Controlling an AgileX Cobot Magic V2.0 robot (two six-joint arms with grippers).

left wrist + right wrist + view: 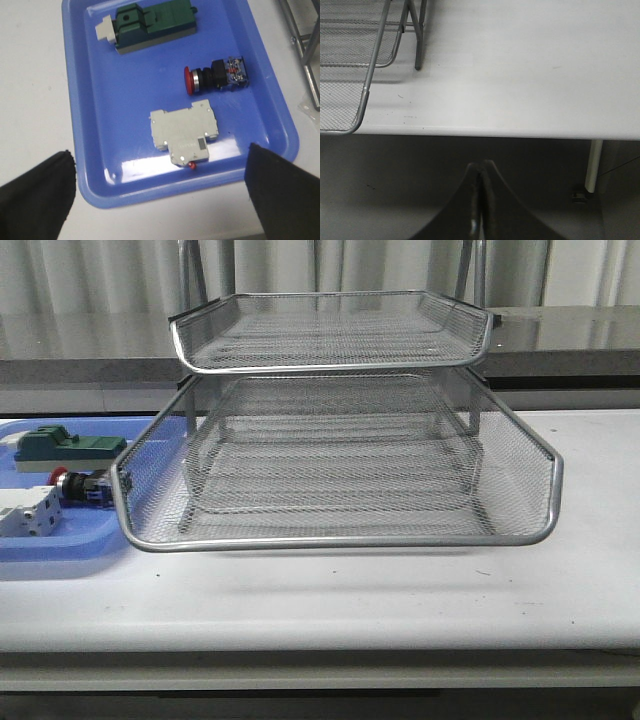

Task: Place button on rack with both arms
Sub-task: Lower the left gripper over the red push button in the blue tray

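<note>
My claw (481, 200) has its two fingers pressed together, holding nothing, and it hangs beyond the table (520, 75) edge. The rack (350, 60) stands on the table, well apart from me.

Only the fingers of each gripper show. The left gripper (160, 200) has two broad matte-black fingers (35, 200), wedge-shaped, with soft, slightly frayed-looking edges, one at 7 o'clock and one at 5 o'clock of its wrist view. The right gripper (481, 200) has dark grey-black fingers (460, 210), smooth and faintly glossy, curving up into narrow tips.
</note>
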